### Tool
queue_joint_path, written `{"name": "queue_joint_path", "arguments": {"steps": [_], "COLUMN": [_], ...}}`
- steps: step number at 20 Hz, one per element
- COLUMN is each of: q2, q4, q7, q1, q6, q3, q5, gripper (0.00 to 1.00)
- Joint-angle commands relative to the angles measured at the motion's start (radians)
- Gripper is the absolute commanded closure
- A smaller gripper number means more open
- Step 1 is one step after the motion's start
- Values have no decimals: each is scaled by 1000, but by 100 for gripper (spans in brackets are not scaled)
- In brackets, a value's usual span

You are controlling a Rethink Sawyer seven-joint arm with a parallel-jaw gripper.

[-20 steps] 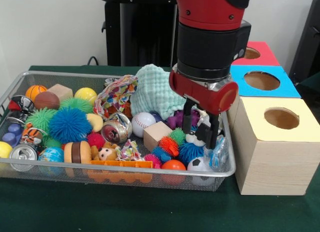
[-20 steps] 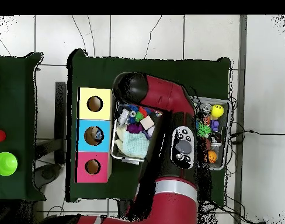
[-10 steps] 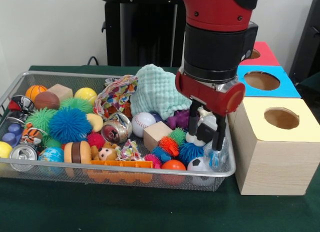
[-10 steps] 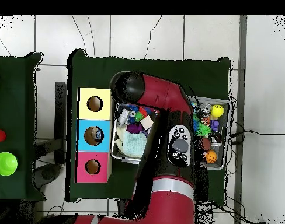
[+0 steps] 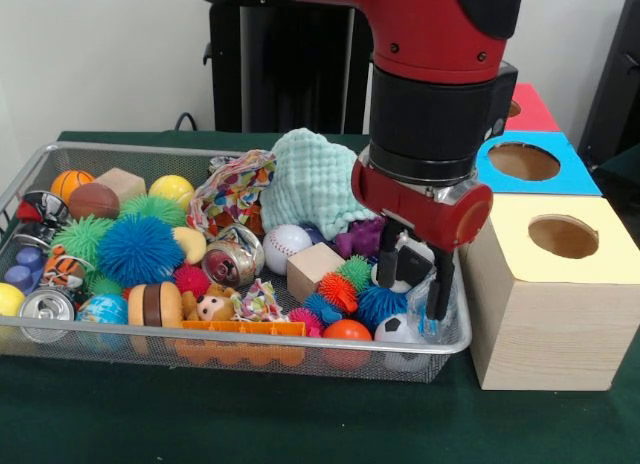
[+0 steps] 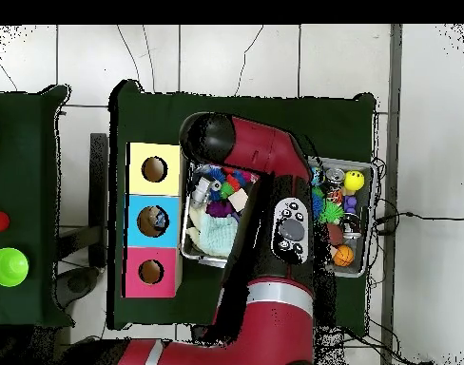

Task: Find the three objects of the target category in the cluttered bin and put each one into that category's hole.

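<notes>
A wire bin (image 5: 250, 346) holds a jumble of toys: a baseball (image 5: 287, 247), a wooden cube (image 5: 313, 269), a mint cloth (image 5: 315, 184), spiky balls, crushed cans, a soccer ball (image 5: 398, 329). My gripper (image 5: 412, 284) hangs low over the bin's right end, open, its fingers straddling a small white toy (image 5: 395, 276). The right finger is beside a crumpled clear plastic piece (image 5: 438, 309) at the bin's corner. In the overhead view the arm (image 6: 274, 190) hides the gripper and the bin's (image 6: 185, 223) middle.
Three boxes with round holes stand in a row right of the bin: yellow (image 5: 560, 284) nearest, then blue (image 5: 525, 164), then red (image 5: 520, 104). The yellow box's side is close to my gripper. A large blue spiky ball (image 5: 139, 249) lies at the bin's left.
The arm has shifted only slightly, keeping the gripper at the bin's right end by the yellow box. The fingers stay spread.
</notes>
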Motion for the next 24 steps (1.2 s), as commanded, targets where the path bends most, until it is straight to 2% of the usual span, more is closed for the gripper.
{"name": "queue_joint_path", "arguments": {"steps": [1, 6, 18, 19, 22, 24], "q2": [48, 85, 117, 116, 105, 98], "q4": [-12, -58, -98, -102, -137, -140], "q7": [81, 86, 86, 87, 138, 172], "q1": [-6, -3, 13, 16, 52, 62], "q6": [18, 21, 33, 45, 165, 197], "q3": [87, 88, 93, 90, 52, 52], "q5": [19, 21, 24, 24, 29, 48], "gripper": [0, 0, 0, 0, 0, 0]}}
